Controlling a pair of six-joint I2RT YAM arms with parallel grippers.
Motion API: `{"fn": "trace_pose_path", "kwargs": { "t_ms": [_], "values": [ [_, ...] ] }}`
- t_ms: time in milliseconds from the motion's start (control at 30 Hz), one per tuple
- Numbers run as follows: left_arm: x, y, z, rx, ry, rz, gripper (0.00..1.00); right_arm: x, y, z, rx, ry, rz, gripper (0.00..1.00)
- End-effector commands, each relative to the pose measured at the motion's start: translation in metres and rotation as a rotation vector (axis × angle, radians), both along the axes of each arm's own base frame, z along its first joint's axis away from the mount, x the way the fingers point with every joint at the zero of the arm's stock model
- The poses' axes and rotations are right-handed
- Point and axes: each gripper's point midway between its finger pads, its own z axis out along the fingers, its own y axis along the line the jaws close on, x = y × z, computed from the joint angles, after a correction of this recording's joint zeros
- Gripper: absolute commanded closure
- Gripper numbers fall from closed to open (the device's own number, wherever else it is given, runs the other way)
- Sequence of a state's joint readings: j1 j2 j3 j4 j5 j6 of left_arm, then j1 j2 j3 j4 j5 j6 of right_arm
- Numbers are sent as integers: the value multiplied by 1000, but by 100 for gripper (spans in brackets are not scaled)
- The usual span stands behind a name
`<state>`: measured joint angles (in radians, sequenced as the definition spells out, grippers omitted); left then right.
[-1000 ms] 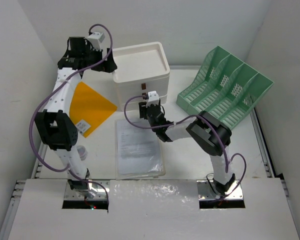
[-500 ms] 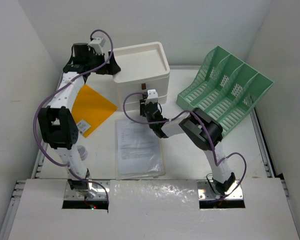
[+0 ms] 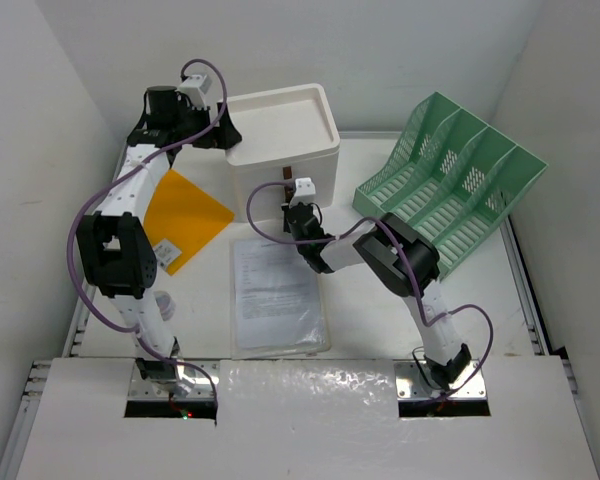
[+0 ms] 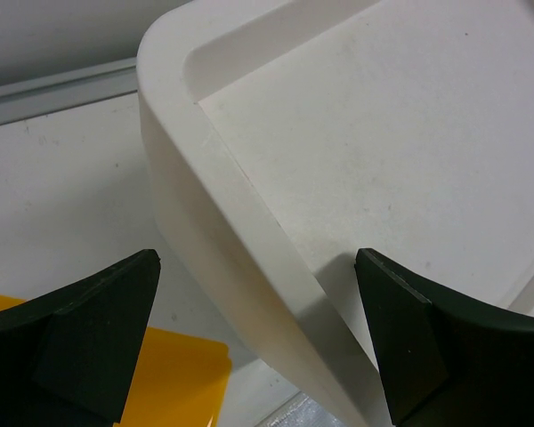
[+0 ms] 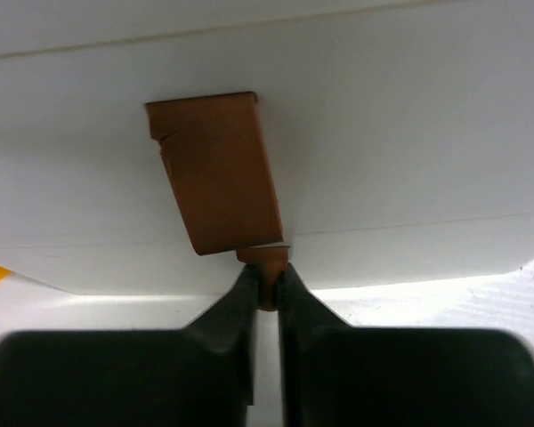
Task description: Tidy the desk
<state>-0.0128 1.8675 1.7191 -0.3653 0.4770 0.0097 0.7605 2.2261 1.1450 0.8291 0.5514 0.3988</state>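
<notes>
Pinching one brown pull (image 5: 264, 261), right gripper (image 5: 265, 279); left gripper (image 4: 256, 262) gaping, empty, astride corner, one box (image 4: 383, 133).

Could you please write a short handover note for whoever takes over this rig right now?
Left gripper: open, fingers either side of a top corner of the white drawer box.
Right gripper: shut on a small brown drawer pull on the box's front.
On the desk: orange folder left, sleeve of papers middle, green file rack right.
Done: pull grasped; the drawer does not look pulled out.
Left: probably open the drawer, then put away folder and papers.
</notes>
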Motion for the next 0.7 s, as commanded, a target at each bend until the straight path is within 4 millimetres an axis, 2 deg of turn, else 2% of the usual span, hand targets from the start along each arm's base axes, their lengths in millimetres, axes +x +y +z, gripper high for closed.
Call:
{"fn": "trace_pose_path", "kwargs": {
  "t_ms": [0, 33, 167, 233, 267, 333, 367, 400, 433, 533, 567, 667],
  "values": [
    [5, 0, 3, -10, -30, -11, 10, 16, -3, 25, 87, -67, -32, 97],
    [4, 0, 2, -9, -27, -10, 10, 15, -4, 26, 87, -75, -33, 100],
    [6, 2, 3, -2, -33, 3, 10, 4, -6, 22, 82, -55, 6, 100],
    [7, 3, 3, -1, -33, 5, 10, -5, 0, 27, 109, -44, 56, 100],
    [7, 3, 4, 0, -38, 7, 10, -15, -2, 19, 108, -19, 71, 100],
    [8, 4, 4, 3, -41, 12, 10, -33, -3, 19, 131, -2, 100, 100],
    [10, 5, 5, 5, -47, 18, 9, -60, 4, 22, 137, -3, 143, 100],
    [9, 5, 5, -3, -42, 22, 9, -60, 5, 25, 148, -14, 145, 100],
    [10, 4, 7, -18, -41, 30, 9, -74, 4, 24, 139, -10, 156, 100],
    [11, 4, 8, -21, -42, 35, 9, -94, 6, 29, 160, -21, 179, 100],
    [11, 4, 8, -22, -41, 36, 9, -106, 7, 30, 164, -17, 197, 100],
    [10, 5, 8, -15, -39, 37, 9, -122, 4, 36, 174, -30, 212, 100]
  ]
}}
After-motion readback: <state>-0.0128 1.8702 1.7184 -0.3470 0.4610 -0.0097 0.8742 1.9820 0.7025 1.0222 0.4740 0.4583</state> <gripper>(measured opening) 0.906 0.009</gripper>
